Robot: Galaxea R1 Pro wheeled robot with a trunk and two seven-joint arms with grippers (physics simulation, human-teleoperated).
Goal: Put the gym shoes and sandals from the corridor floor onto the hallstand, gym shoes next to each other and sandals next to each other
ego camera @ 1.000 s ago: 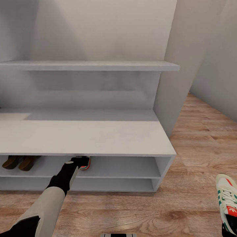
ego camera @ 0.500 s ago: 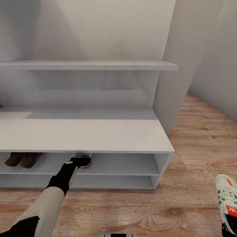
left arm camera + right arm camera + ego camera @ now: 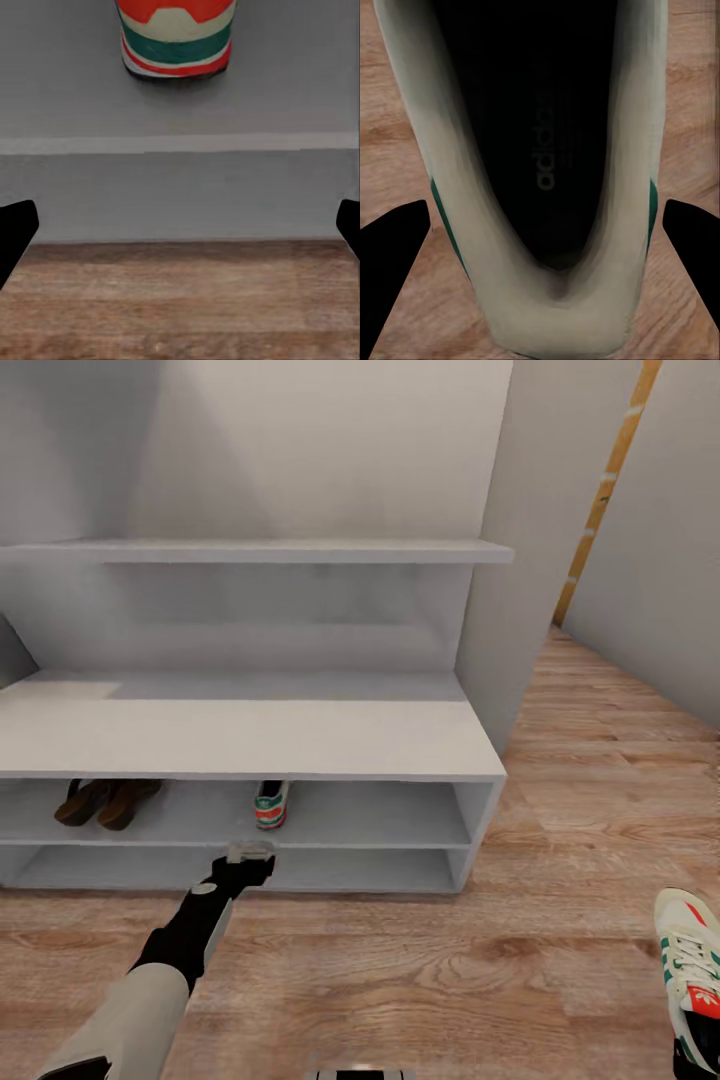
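Observation:
The pale hallstand [image 3: 250,735] stands ahead, a bench over two open tiers. On its upper tier one gym shoe [image 3: 271,803] sits heel outward, also seen close up as gym shoe [image 3: 176,37]. The two sandals [image 3: 105,802] lie side by side further left on the same tier. My left gripper [image 3: 250,852] hovers open just outside the rack front, apart from that shoe; left gripper [image 3: 180,225] has nothing between its fingers. The other gym shoe [image 3: 690,965] hangs at lower right over the corridor floor [image 3: 420,980], with my right gripper [image 3: 547,232] shut on this gym shoe [image 3: 555,315].
A long wall shelf [image 3: 260,550] runs above the bench. A grey wall panel [image 3: 510,610] closes the rack's right side, with open wood floor to its right. The lower tier [image 3: 330,868] holds nothing.
My left gripper has let go of the gym shoe and drawn back out of the upper tier. The camera has backed away from the rack. The right-hand shoe keeps its place in view.

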